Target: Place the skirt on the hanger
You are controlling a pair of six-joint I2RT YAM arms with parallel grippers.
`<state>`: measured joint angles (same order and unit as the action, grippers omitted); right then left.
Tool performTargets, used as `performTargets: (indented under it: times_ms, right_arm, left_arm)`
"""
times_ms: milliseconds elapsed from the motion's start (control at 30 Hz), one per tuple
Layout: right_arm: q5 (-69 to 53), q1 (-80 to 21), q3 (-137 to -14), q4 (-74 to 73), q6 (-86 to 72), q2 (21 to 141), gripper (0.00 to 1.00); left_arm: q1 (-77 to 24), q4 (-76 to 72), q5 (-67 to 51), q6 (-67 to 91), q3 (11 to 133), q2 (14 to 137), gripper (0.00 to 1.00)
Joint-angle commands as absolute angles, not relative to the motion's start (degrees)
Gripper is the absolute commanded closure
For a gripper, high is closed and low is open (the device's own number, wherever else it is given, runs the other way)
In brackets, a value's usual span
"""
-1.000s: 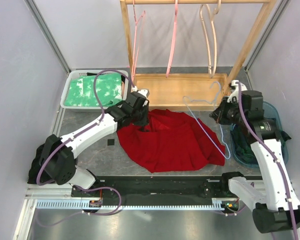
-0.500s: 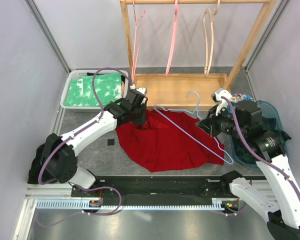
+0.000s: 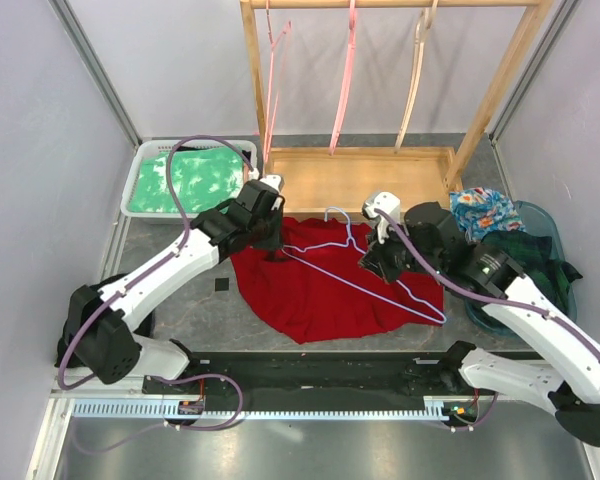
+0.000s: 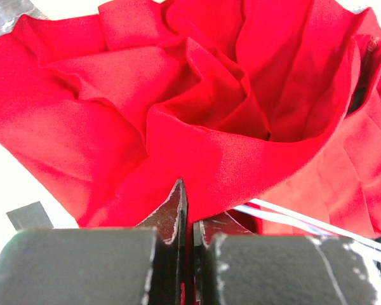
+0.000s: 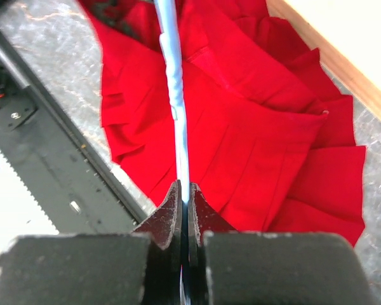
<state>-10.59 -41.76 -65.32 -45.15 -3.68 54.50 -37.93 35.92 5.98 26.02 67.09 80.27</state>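
Top external: red pleated fabric skirt (image 3: 325,295) lies crumpled on grey surface (image 3: 185,300), pale blue wire hanger (image 3: 380,294) slanting across it; left wrist: left gripper (image 4: 185,192) is pinched closed on a skirt fold; right wrist: right gripper (image 5: 184,192) is clamped tight on the hanger's wire, above the skirt.

The bare table (image 3: 205,315) left of the red skirt (image 3: 320,290) offered the widest open strip, holding only a small black square (image 3: 221,288). Behind the skirt the wooden rack (image 3: 360,182) closed off the back, flanked by the white basket (image 3: 138,195) and the blue bin (image 3: 570,290). The left arm (image 3: 175,268) and right arm (image 3: 540,322) hung over the cloth, and the pale hanger (image 5: 176,95) lay slanted across its right half.
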Motion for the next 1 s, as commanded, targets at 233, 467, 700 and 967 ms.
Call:
performTargets:
  times_ms: [233,467,700,967]
  right_arm:
    - [3.8,-51.9,-60.8,-35.5,-7.6,58.4,1.00]
    - [3.8,-53.3,-55.2,-32.0,-9.8,57.0,1.00]
    - [2.8,-54.1,-55.1,-31.4,-9.2,56.8,1.00]
    - [0.1,-55.1,-60.2,-30.4,-4.9,56.8,1.00]
  left_arm:
    - [-37.5,36.2,4.3,25.3,59.1,70.1,0.76]
    - [-37.6,35.2,6.6,28.8,50.3,67.2,0.69]
    - [-37.5,36.0,9.8,29.5,52.0,63.5,0.98]
    - [-37.6,36.6,6.3,24.6,55.9,61.0,0.98]
